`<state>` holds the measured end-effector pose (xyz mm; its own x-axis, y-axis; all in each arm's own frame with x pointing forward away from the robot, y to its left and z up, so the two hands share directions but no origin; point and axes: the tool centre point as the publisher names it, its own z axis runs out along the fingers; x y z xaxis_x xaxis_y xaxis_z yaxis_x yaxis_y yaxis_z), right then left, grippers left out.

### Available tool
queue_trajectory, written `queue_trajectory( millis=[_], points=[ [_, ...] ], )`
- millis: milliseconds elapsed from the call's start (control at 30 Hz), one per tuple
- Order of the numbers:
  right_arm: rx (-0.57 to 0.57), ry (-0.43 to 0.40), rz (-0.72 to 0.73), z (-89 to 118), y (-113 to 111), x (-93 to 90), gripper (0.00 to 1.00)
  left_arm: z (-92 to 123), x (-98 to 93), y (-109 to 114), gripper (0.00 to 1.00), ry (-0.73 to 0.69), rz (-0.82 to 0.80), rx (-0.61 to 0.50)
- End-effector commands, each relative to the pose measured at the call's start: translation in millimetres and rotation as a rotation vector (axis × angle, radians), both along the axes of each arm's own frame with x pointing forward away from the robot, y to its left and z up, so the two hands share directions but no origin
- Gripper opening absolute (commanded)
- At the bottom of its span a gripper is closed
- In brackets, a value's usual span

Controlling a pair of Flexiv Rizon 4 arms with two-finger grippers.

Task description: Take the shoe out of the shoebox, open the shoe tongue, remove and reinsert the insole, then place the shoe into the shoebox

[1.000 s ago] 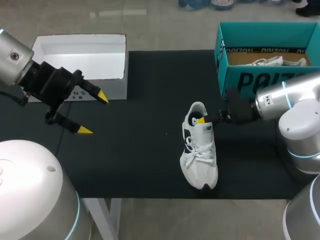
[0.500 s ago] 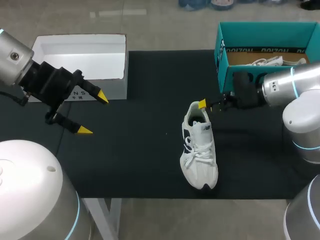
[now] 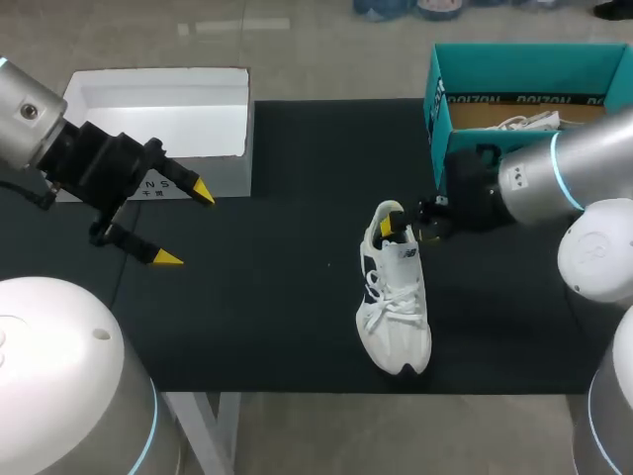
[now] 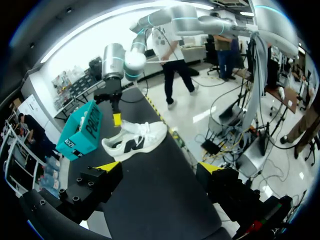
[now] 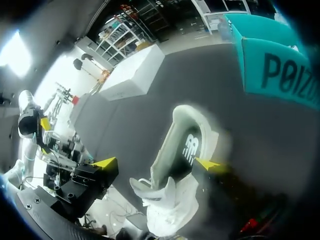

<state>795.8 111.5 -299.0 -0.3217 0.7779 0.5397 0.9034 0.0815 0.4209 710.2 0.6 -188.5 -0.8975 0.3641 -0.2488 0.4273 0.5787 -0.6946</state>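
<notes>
White shoe (image 3: 394,297) sits upright on black table (image 3: 277,297), toe twd near edge; R gripper (image 3: 407,231) at shoe's heel, claw wide, fingers straddling heel collar, one yellow tip over the opening; can't tell if either touches; L gripper (image 3: 184,225) well left of shoe, claw wide over table; teal shoebox (image 3: 524,69) just beyond shoe to its right, 2nd shoe (image 3: 539,123) inside; white box (image 3: 158,119) far left of shoe.

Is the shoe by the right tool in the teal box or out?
Out. The shoe stands sole-down on the black table, beside the teal box, right tool at its heel.
</notes>
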Motion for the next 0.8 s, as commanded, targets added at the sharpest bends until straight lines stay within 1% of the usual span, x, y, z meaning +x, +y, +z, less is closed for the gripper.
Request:
queue_trajectory(
  millis=[33,167,233,267,333,500,667,800],
  points=[
    [-0.327,-0.002,-0.122,7,18,6.2,1.0,1,0.0,0,1.0,0.001,-0.001,0.004],
    [-0.337,0.007,-0.128,4,21,10.8,1.0,1,0.0,0,1.0,0.001,-0.001,0.004],
    [-0.332,0.026,-0.114,5,22,11.7,1.0,1,0.0,0,1.0,0.001,-0.001,0.004],
    [-0.339,0.035,-0.11,5,22,14.2,0.88,1,0.0,0,1.0,0.001,-0.001,0.004],
    [-0.346,0.055,-0.104,4,21,19.3,0.0,1,0.0,0,1.0,0.001,-0.001,0.004],
    [-0.374,0.075,-0.091,-2,17,28.2,0.0,1,0.0,0,1.0,0.001,-0.001,0.004],
    [-0.394,0.094,-0.098,-3,17,28.9,0.0,1,0.0,0,1.0,0.001,-0.001,0.004],
    [-0.413,0.114,-0.095,-15,18,29.4,0.0,1,0.0,0,1.0,0.001,-0.001,0.004]
  ],
)
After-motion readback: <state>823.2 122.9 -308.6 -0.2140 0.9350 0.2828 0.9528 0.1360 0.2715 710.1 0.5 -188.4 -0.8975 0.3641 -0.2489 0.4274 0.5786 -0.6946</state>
